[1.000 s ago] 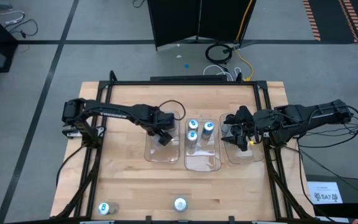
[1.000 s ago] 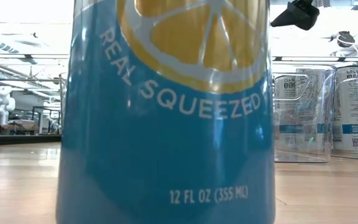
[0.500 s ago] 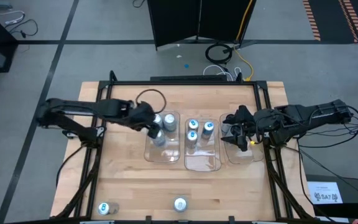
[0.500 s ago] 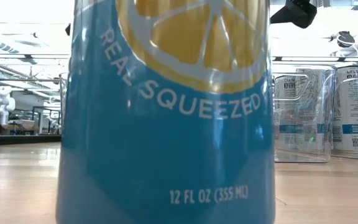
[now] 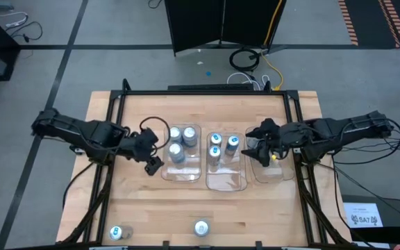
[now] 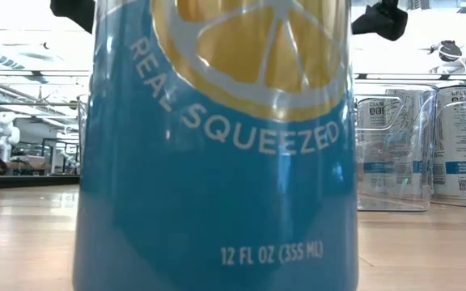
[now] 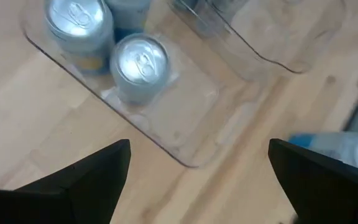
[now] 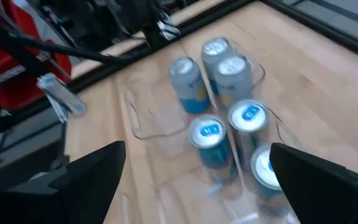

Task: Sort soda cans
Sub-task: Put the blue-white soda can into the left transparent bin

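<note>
Left claw: we see the left claw [image 5: 153, 165] spread wide and empty, just left of the left tray [image 5: 181, 173].
Right claw: the right claw [image 5: 259, 144] is released, holding nothing, over the right tray [image 5: 272, 171].
Left tray: three soda cans [image 5: 177, 153] stand at its far end.
Middle tray: the middle tray [image 5: 226, 182] holds three blue-tabbed cans [image 5: 216, 151].
Worktop: on the worktop [image 5: 151, 208], a silver can [image 5: 201, 228] and a blue-marked can [image 5: 115, 232] wait at the near edge.
</note>
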Available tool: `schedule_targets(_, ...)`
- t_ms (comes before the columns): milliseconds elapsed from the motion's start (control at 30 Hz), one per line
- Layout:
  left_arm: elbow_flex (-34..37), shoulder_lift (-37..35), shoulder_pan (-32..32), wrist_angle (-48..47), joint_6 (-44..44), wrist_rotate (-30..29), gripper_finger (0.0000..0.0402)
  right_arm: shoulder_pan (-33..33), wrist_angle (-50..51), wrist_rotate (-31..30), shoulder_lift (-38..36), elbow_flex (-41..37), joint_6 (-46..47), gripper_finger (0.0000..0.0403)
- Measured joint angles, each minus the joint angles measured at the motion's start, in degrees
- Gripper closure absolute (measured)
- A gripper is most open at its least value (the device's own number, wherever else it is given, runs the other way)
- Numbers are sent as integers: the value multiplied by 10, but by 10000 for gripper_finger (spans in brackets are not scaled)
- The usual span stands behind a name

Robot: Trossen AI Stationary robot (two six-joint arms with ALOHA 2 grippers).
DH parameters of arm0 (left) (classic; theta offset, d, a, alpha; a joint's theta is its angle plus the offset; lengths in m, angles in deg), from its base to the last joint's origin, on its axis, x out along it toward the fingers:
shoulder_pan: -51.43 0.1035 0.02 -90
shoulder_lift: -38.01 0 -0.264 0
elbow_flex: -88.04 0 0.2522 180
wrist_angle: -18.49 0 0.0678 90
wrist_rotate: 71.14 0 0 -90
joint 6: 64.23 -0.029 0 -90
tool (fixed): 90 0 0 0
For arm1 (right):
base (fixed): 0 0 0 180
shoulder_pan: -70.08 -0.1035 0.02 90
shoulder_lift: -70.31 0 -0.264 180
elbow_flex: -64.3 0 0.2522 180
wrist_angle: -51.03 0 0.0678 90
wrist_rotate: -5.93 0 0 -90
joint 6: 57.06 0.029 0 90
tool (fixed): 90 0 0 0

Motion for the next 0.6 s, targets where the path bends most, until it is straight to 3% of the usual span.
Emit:
schedule_targets(133,0,20,-37,17,-82,-60,14,0,14,15,19,0,16,11)
schedule_targets(300,0,47,-70,80,-222,-164,14,-9,-67,115,60,0,22,12)
schedule_targets(400,10,56,-79,125,-292,-160,14,-23,-164,124,85,0,27,12)
schedule_targets(500,47,53,-84,198,-367,-119,14,-33,-256,103,110,11,18,12)
schedule_targets(600,91,42,-85,228,-387,-84,14,-49,-244,46,152,69,1,12)
